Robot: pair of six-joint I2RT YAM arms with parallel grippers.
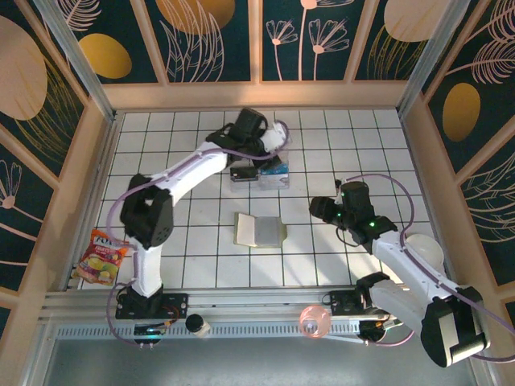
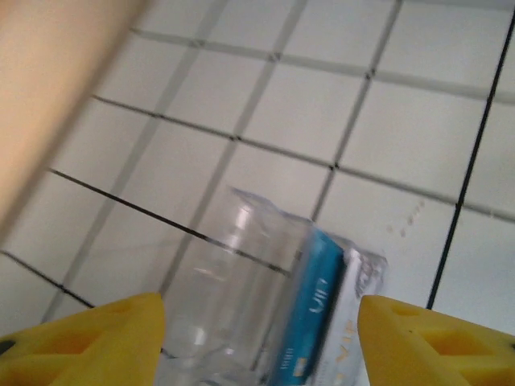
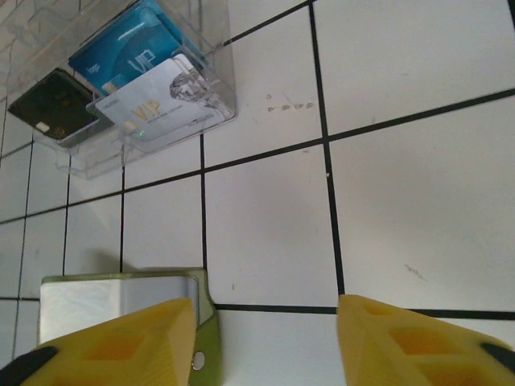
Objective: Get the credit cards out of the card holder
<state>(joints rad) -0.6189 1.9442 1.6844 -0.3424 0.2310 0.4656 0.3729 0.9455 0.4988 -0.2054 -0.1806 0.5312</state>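
Observation:
The olive-green card holder (image 1: 259,230) lies open and flat mid-table, pale inside facing up. Its green corner (image 3: 201,338) sits just left of my right gripper (image 3: 265,322), which is open over bare tile. In the top view the right gripper (image 1: 320,209) hovers to the right of the holder. My left gripper (image 1: 256,165) is over the clear plastic box (image 1: 273,167) at the back. Its yellow fingers (image 2: 96,338) stand wide apart, and the left gripper (image 2: 261,322) is open above the box (image 2: 233,281). Inside the box lie a blue card (image 3: 129,48), a white card (image 3: 165,100) and a dark card (image 3: 48,104).
A colourful snack bag (image 1: 100,257) lies at the near left edge. A small bottle (image 1: 197,325) and a pink ring (image 1: 314,320) rest on the front rail. Wooden walls (image 1: 257,95) enclose the tiled table.

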